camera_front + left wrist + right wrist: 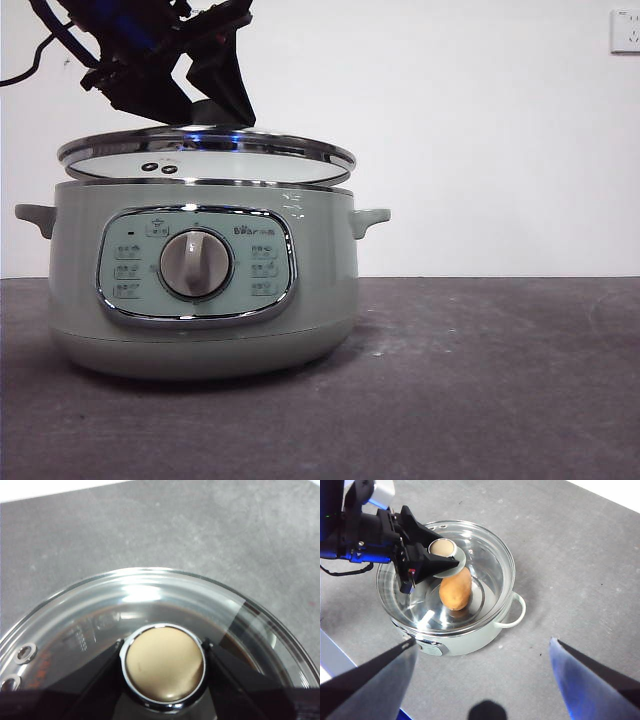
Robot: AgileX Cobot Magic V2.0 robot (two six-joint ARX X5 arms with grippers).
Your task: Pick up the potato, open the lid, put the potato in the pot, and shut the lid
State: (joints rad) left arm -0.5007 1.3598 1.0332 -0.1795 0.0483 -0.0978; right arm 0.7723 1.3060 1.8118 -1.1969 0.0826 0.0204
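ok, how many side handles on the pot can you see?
2. On the pot, one handle sticks out on the front view's left and the other handle on its right. The right wrist view shows only one; the left gripper may hide the other.

Lid (205, 155) just over pot (200, 290), left gripper (205, 110) above.

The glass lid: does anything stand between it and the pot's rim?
Nothing visible does. The left hand holds the domed glass lid by its knob just over the sage-green pot; the orange-brown potato lies low inside.
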